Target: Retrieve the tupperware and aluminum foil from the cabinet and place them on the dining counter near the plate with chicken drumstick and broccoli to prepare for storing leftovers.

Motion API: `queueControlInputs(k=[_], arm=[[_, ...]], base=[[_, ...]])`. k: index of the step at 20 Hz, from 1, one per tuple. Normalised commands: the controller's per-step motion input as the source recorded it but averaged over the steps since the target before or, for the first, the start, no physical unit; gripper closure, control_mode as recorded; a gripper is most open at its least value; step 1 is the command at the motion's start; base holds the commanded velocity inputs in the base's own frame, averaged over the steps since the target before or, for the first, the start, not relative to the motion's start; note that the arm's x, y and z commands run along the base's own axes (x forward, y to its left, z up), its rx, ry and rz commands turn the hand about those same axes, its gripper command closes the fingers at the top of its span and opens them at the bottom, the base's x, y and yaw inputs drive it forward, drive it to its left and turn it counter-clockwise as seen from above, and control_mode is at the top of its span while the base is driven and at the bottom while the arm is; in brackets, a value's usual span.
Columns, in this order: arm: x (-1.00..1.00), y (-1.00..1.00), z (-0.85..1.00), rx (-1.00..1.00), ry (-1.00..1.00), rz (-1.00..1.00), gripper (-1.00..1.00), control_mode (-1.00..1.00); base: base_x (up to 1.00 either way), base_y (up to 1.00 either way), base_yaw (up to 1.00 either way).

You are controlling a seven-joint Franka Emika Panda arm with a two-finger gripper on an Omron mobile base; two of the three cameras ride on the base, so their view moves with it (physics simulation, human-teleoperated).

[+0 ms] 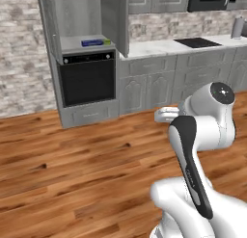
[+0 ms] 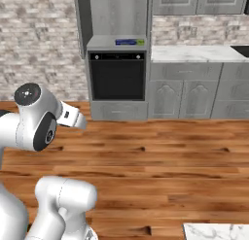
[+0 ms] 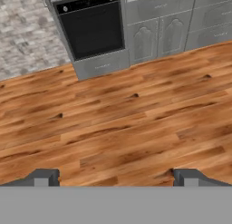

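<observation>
The long narrow blue aluminum foil box with a green end [image 1: 95, 42] lies on the shelf of the open grey wall cabinet [image 1: 87, 20], directly above the black built-in oven [image 1: 88, 79]; the right base view shows it at the shelf's front edge, towards the right. The white arm's two-finger gripper [image 3: 116, 177] hangs over the bare brown wooden plank floor [image 3: 127, 123], well apart from the cabinet, its jaws spread wide and holding nothing. A corner of white grey-veined marble surface [image 2: 216, 231] shows at the bottom right of the right base view.

The aluminum foil [image 1: 95, 42] is too small to read; the cooktop [image 2: 241, 50] is cut off at the edge.
</observation>
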Motion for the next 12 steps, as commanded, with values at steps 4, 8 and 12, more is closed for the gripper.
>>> queueControlInputs(k=[4, 8, 12], arm=[[0.00, 0.00, 0.00, 0.00, 0.00, 0.00, -1.00, 1.00], [0.00, 0.00, 0.00, 0.00, 0.00, 0.00, -1.00, 1.00], [0.00, 0.00, 0.00, 0.00, 0.00, 0.00, -1.00, 1.00]], base=[[1.00, 0.13, 0.00], [1.00, 0.11, 0.00], [1.00, 0.09, 0.00]])
